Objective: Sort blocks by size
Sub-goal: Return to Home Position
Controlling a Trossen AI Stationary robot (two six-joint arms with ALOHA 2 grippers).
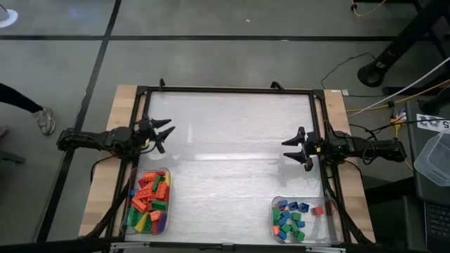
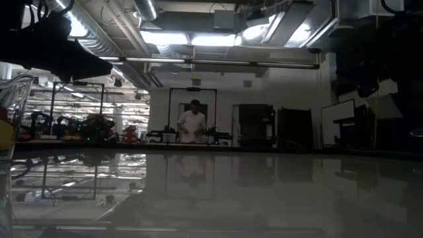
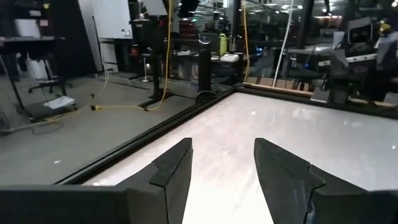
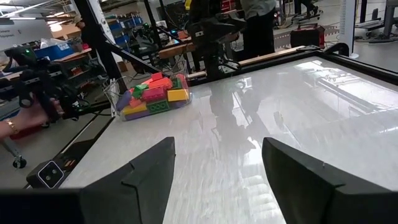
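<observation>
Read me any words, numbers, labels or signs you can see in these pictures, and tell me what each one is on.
Nothing can be read with confidence.
White tag, off the right side of the table: dark characters, too small to read.
Blocks: no print shows on them.

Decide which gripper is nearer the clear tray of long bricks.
Left. The left gripper hangs open just beyond the long-brick tray; the right gripper is across the table, by the small-brick tray.
</observation>
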